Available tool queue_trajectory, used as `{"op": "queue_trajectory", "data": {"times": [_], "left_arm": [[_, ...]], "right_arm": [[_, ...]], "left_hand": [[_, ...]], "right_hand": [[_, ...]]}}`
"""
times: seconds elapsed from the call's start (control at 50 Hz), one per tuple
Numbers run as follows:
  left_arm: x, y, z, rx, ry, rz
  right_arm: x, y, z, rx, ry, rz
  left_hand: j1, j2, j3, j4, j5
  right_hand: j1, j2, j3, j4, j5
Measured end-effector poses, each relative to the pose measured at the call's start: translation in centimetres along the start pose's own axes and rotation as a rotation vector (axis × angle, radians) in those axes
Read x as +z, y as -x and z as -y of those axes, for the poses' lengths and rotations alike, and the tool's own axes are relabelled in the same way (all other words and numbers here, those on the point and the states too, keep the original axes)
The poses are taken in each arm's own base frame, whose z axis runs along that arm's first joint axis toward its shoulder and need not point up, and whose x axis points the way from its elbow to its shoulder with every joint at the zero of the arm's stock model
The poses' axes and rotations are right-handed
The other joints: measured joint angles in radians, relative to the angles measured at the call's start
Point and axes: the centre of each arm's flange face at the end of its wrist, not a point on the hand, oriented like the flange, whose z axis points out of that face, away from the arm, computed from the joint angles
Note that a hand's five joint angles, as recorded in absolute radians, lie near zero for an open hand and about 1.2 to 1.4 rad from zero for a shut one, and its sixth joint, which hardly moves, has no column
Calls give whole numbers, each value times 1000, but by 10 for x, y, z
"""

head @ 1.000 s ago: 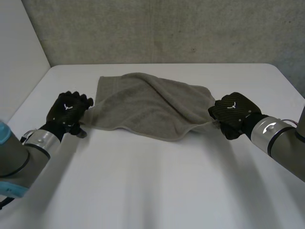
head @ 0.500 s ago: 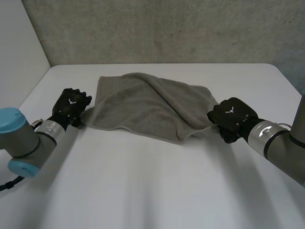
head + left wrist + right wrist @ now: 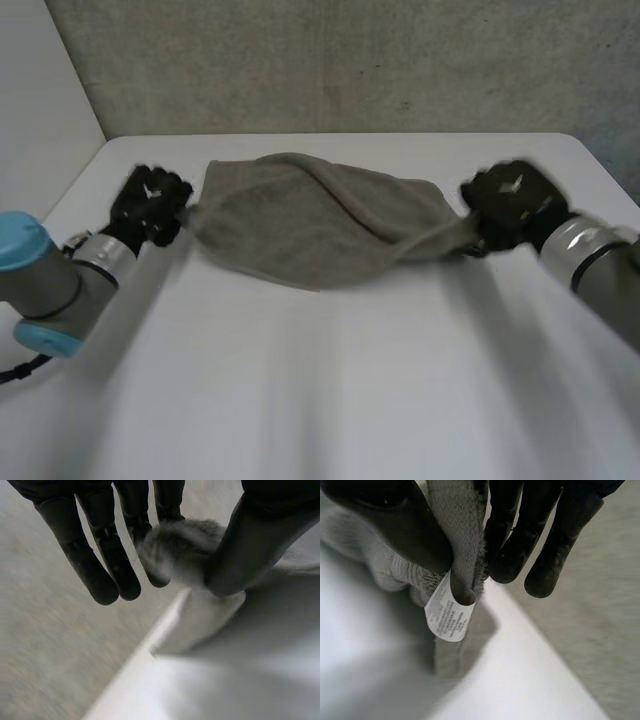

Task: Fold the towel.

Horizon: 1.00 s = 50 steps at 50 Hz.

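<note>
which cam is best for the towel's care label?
Right wrist view: the white label hangs at the towel corner pinched in the right hand. Head view: whole towel stretched between both hands, label too small to tell. Left wrist view: another corner pinched in the left hand.

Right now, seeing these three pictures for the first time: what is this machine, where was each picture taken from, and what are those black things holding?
It is a robot with two arms at a white table, each ending in a black mechanical hand. The wide picture comes from a camera between the arms, looking down. The two close ones come from cameras on the wrists. A rumpled grey terry towel lies on the table. The left hand pinches one end between thumb and fingers. The right hand pinches the opposite end, beside a small white care label. Its job is folding the towel.
</note>
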Motion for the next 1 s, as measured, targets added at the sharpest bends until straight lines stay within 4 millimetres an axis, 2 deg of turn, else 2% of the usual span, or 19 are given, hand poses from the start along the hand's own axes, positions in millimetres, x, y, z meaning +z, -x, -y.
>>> {"op": "queue_trajectory", "data": {"times": [0.12,0.18,0.3,0.4,0.58,0.74,0.84,0.92,1.0], "left_arm": [[-15,43,63,-79,-213,96],[-30,61,90,-115,-289,133],[-66,79,126,-191,-327,167],[-91,76,134,-241,-280,138],[-112,57,125,-316,-161,27],[-103,50,96,-399,-66,-11],[-83,50,79,-436,-24,-23],[-55,59,82,-402,-45,8],[-22,80,113,-319,-146,93]], "right_arm": [[-6,-61,30,147,-111,-146],[-14,-81,40,198,-119,-156],[-36,-90,51,250,-47,-62],[-53,-89,55,248,35,23],[-69,-91,52,136,154,83],[-61,-84,30,70,222,134],[-40,-72,24,30,192,162],[-13,-68,42,-51,64,116],[15,-78,89,-110,-215,-49]], "left_hand": [[0,0,2,0,2],[0,0,3,0,7],[0,0,5,0,9],[0,0,5,0,9],[0,0,5,0,9],[1,0,5,0,9],[1,1,5,0,9],[1,4,6,0,9],[1,6,7,0,9]], "right_hand": [[0,0,0,0,0],[0,0,0,0,0],[0,0,0,0,0],[0,0,0,0,0],[0,0,0,0,0],[0,0,0,0,0],[0,0,0,0,0],[0,0,0,0,0],[0,0,0,0,0]]}}
